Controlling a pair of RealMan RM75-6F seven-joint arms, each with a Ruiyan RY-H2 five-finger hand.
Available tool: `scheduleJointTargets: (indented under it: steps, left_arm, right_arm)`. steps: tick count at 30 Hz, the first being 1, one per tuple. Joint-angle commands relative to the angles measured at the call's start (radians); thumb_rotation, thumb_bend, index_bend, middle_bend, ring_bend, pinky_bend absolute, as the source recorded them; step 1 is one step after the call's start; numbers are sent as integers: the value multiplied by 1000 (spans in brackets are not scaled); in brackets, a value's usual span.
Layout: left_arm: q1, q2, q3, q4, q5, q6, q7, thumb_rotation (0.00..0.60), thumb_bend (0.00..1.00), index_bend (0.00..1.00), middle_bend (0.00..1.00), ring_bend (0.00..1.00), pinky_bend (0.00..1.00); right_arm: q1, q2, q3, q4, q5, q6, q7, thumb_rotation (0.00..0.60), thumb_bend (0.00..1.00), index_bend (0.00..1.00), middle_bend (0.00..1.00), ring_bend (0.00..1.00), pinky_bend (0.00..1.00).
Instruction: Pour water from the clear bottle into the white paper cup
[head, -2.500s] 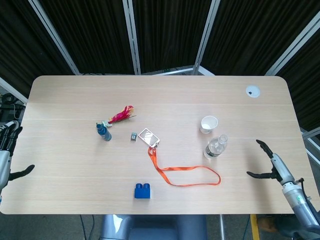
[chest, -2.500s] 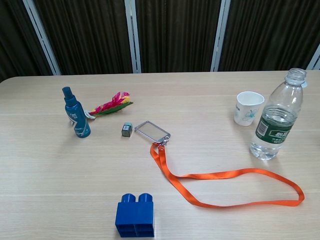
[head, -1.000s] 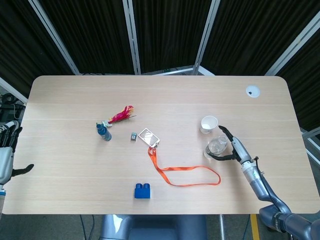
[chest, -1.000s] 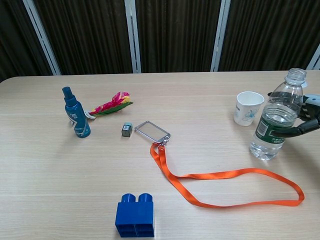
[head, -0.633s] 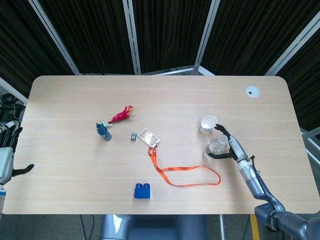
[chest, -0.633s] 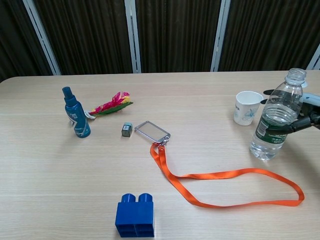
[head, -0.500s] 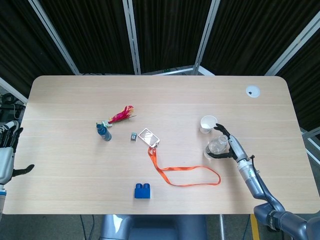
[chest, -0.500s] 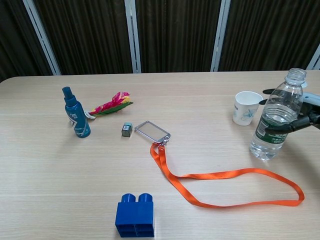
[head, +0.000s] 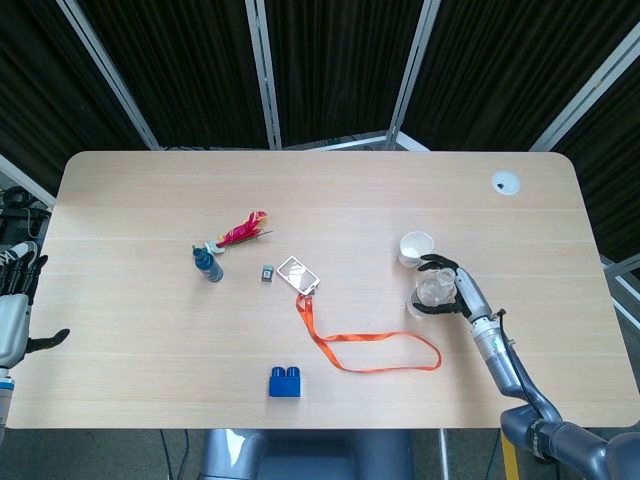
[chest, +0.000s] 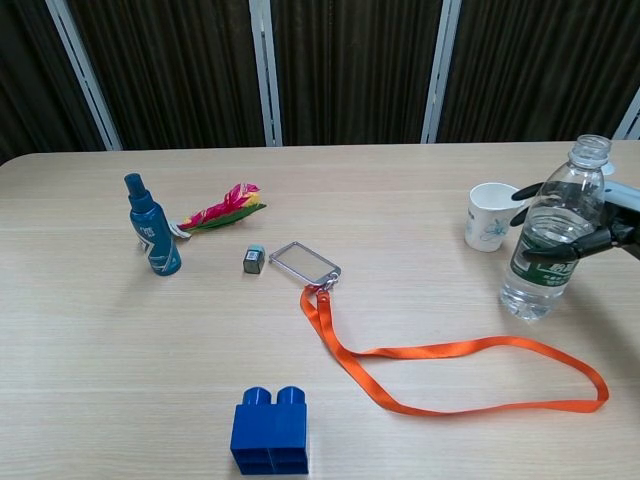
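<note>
The clear bottle (head: 432, 290) (chest: 546, 235) stands upright on the table at the right, part full, with its cap off. My right hand (head: 462, 292) (chest: 603, 234) wraps around its middle: the thumb crosses the front of the label and the other fingers curl behind. The white paper cup (head: 415, 247) (chest: 488, 217) stands just behind and left of the bottle, close to the fingertips. My left hand (head: 12, 310) hangs off the table's left edge, fingers apart and empty.
A blue spray bottle (chest: 152, 225), a red and yellow wrapper (chest: 222, 208), a small grey cube (chest: 254, 260) and a badge holder (chest: 303, 262) with an orange lanyard (chest: 450, 350) lie mid-table. A blue brick (chest: 269, 430) sits near the front edge.
My right hand came in from the table's right edge and closed around the bottle. The cup shifted slightly to the left. The left hand stayed put.
</note>
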Motion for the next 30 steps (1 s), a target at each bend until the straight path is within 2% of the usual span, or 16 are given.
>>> scheduleJointTargets:
  steps: [1, 5, 10, 18, 25, 30]
  left_arm:
    - [0, 0, 1, -1, 2, 0, -1, 600, 53, 0, 0, 0, 0]
    - [-1, 1, 4, -2, 4, -1, -1, 600, 51, 0, 0, 0, 0]
    - [-1, 0, 7, -3, 6, -1, 0, 600, 52, 0, 0, 0, 0]
    - [-1, 2, 10, -5, 7, -2, -2, 600, 52, 0, 0, 0, 0]
    - [-2, 3, 12, -7, 8, -2, -3, 600, 53, 0, 0, 0, 0]
    - [-3, 5, 13, -8, 6, -6, -5, 600, 53, 0, 0, 0, 0]
  right_arm:
    - [-3, -3, 1, 3, 3, 5, -4, 600, 0, 246, 322, 236, 113]
    - [-5, -4, 3, 6, 6, 8, -3, 600, 0, 278, 352, 267, 175]
    - [-8, -6, 2, 8, 7, 13, -3, 600, 25, 332, 400, 320, 195]
    - [-11, -7, -4, 10, -8, 30, 25, 600, 316, 426, 479, 381, 358]
    - [-14, -6, -10, 15, -20, 43, 55, 600, 427, 446, 494, 396, 388]
    - [-15, 7, 6, 5, -16, 70, 43, 600, 498, 449, 497, 400, 388]
